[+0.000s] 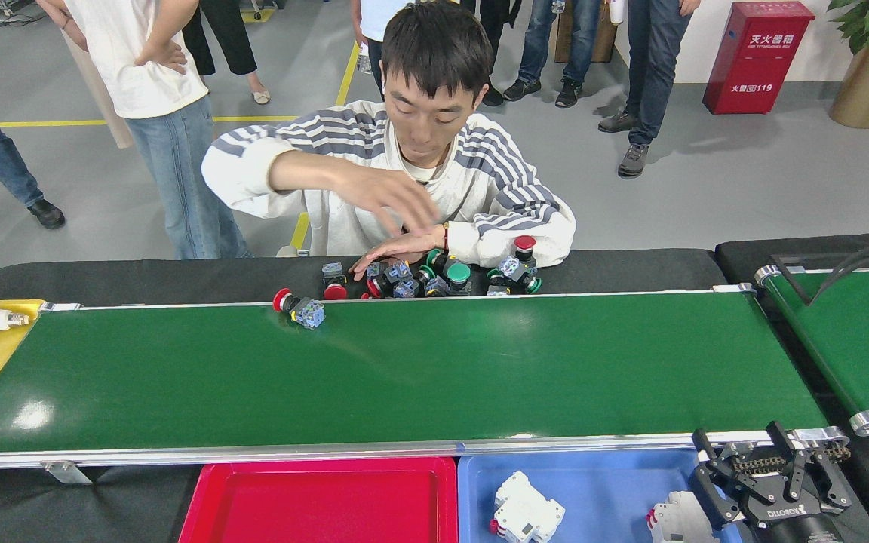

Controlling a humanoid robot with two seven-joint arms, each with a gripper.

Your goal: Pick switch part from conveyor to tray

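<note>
So the only switch part actually on the conveyor (404,369) right now is the red-capped one with the blue block (299,308), sitting right at the far edge of the belt. From the right gripper (774,471), which hangs at the near edge over the corner of the blue tray (600,483), that's far away up and to the left, clear across the belt's width and well along its length. The left gripper isn't in view at all, so I'd guess it's parked somewhere high, but it would be the nearer arm to that side if it came in.

The switch lies on its side, long axis roughly along the belt with a slight tilt, red cap pointing left, blue end pointing right. Right gripper looks spread with nothing between the fingers, though it's a bit end-on so I wouldn't swear to how wide.

Room-wise: the belt between gripper and switch is totally bare, so no clutter to dodge. The tight bit is the far rail just behind the part, plus the pile of switches (434,275) on the black pad beyond it and the person's hand (397,249) resting right there. The red tray (321,501) sits to the gripper's left and has nothing in it; the blue one holds white breakers (526,513).
</note>
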